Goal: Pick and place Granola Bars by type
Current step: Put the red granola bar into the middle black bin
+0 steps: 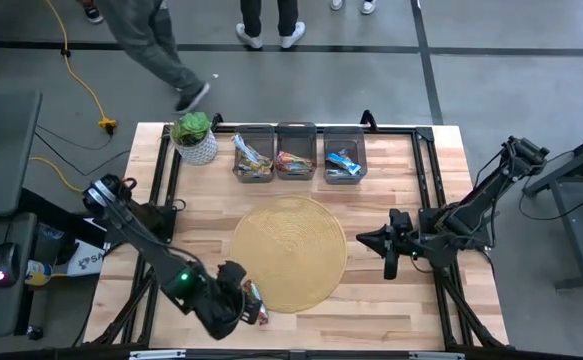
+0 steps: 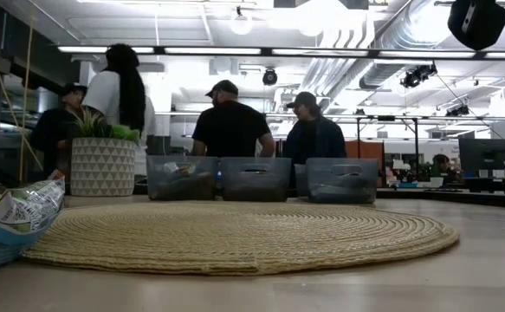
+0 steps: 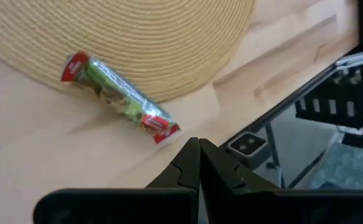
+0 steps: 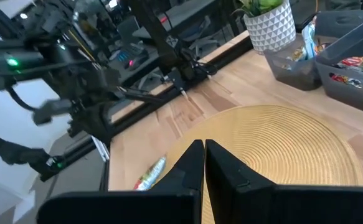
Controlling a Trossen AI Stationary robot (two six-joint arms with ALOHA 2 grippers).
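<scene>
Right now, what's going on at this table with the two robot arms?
The arms are sorting granola bars into three grey bins at the far edge, and each bin already has bars inside. One green and red bar is left, lying half on the wood beside the round woven mat. The left gripper hangs near it with jaws shut, holding nothing. The right gripper waits by the mat's other side, jaws shut.

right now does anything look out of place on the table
One green-and-red foil-wrapped granola bar lies alone on the bare wood at the edge of the round woven straw mat, far from the three grey bins holding the other bars. The left gripper is shut just beside it, empty.
</scene>
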